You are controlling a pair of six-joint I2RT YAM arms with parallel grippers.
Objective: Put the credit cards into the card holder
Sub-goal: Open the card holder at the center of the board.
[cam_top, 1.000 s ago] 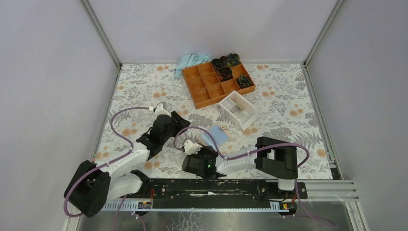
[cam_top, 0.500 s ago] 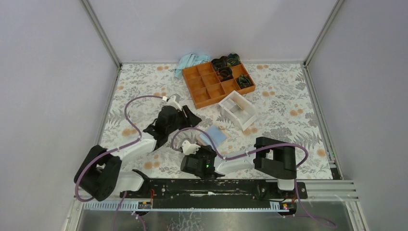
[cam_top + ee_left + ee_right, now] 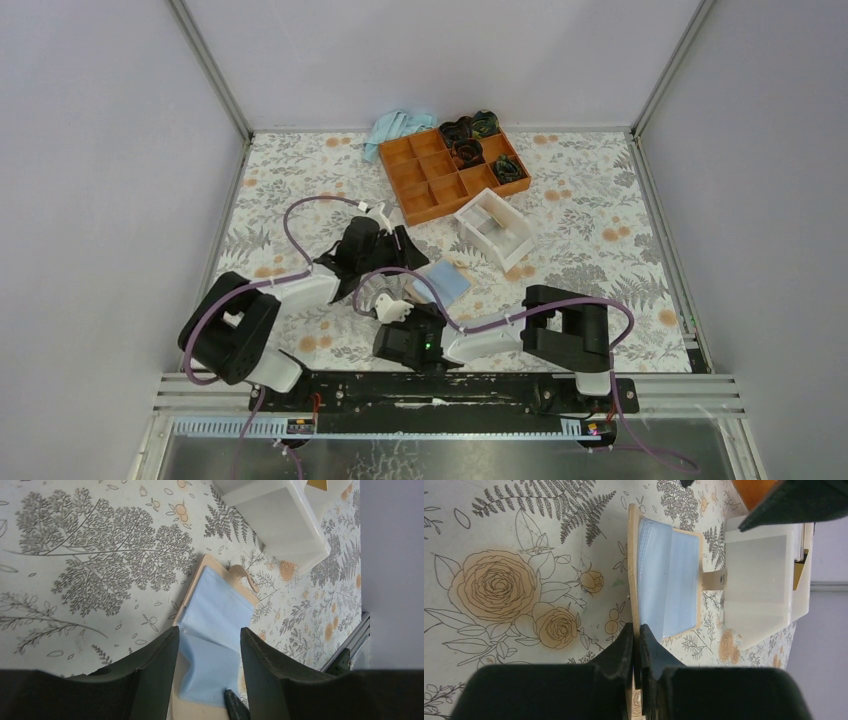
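Note:
The tan card holder (image 3: 421, 291) lies open on the floral table, with a light blue pocket on its inner face. In the left wrist view my left gripper (image 3: 209, 632) is open, its jaws empty, near the card holder's blue pocket. In the top view the left gripper (image 3: 400, 246) is at the holder's left side. My right gripper (image 3: 636, 627) is shut on the near edge of the card holder (image 3: 633, 555), beside the blue pocket. It also shows in the top view (image 3: 404, 302).
A white open box (image 3: 493, 228) stands just behind the holder, close in both wrist views (image 3: 280, 515) (image 3: 756, 580). An orange compartment tray (image 3: 450, 170) with dark items sits further back. A blue cloth (image 3: 395, 125) lies at the back wall.
My left arm has swung right and forward, bringing its open gripper up to the card holder. My right gripper has stayed shut on the card holder, shifting only slightly.

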